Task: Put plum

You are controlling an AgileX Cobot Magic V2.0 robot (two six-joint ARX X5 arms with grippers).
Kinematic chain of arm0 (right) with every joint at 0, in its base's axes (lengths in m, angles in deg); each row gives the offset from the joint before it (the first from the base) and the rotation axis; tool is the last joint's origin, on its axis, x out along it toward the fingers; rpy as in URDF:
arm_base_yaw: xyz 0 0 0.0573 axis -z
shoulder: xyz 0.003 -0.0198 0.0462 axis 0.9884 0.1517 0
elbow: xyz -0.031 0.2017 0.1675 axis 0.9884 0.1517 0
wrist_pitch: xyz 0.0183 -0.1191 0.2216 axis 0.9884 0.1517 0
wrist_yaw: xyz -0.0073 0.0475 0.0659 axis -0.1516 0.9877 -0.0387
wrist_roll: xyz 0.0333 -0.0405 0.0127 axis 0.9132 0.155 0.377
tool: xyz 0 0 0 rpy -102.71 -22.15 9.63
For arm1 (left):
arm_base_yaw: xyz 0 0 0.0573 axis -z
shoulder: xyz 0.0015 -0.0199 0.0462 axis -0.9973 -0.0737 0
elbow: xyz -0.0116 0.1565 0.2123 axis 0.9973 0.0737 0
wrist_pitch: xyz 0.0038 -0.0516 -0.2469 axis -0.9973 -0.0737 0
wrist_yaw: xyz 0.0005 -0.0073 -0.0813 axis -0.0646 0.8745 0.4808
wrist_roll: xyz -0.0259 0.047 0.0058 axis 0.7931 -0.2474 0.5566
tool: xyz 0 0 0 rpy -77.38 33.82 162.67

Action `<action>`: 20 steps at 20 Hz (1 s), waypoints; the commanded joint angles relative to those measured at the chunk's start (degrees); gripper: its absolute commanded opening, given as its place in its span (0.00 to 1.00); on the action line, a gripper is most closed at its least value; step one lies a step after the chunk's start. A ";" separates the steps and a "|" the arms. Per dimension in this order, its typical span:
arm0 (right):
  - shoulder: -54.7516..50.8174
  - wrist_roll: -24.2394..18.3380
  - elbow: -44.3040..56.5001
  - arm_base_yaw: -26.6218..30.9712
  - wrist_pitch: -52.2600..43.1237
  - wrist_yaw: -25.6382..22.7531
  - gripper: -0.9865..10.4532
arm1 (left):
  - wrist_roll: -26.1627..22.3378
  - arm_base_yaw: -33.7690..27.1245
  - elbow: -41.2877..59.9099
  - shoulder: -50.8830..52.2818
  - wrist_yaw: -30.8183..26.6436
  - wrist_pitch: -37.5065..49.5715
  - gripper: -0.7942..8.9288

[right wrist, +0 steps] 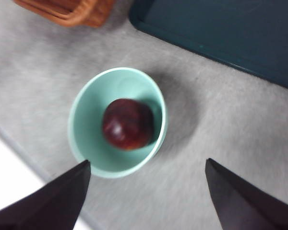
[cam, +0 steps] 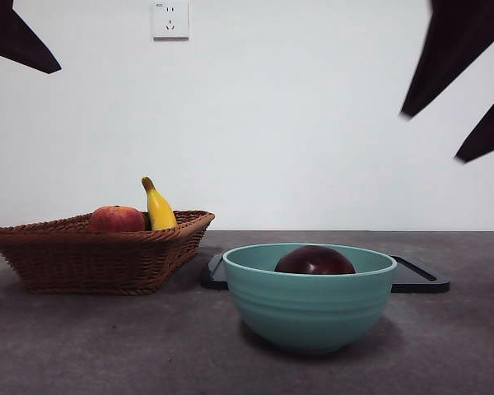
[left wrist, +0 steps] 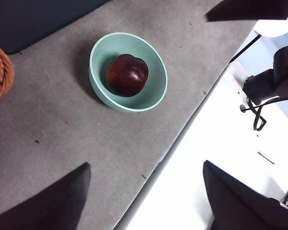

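Plum sits inside the teal bowl, lower centre of the front view, but I judge the put step not yet done. My right hand hangs above the bowl, jaws spread wide, pinching nothing. My left hand is also spread and empty, high off the grey surface. Wicker basket at left holds a red-orange fruit and a banana; dark tray behind the bowl. What's left, as I judge it: lower my right hand into the bowl, grip the plum, move it and let it go.
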 commanded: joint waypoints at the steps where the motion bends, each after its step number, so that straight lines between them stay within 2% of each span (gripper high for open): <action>1: 3.61 2.36 0.94 -3.15 -4.39 -2.89 0.42 | -0.83 0.24 -0.57 -0.31 0.31 0.39 0.47; 3: 6.95 2.67 1.09 -5.81 -6.73 -6.80 0.40 | -0.85 0.24 -0.57 -0.31 0.31 0.42 0.47; 11: 18.08 3.30 1.09 -11.30 -14.80 -14.56 0.34 | -0.85 0.24 -0.57 -0.31 0.31 0.42 0.47; 14: 21.03 3.41 1.09 -11.47 -16.90 -14.75 0.28 | -0.85 0.24 -0.57 -0.31 0.31 0.63 0.47; 20: 24.76 3.52 1.09 -11.47 -18.45 -14.75 0.23 | -0.83 0.24 -0.57 -0.31 0.28 1.49 0.47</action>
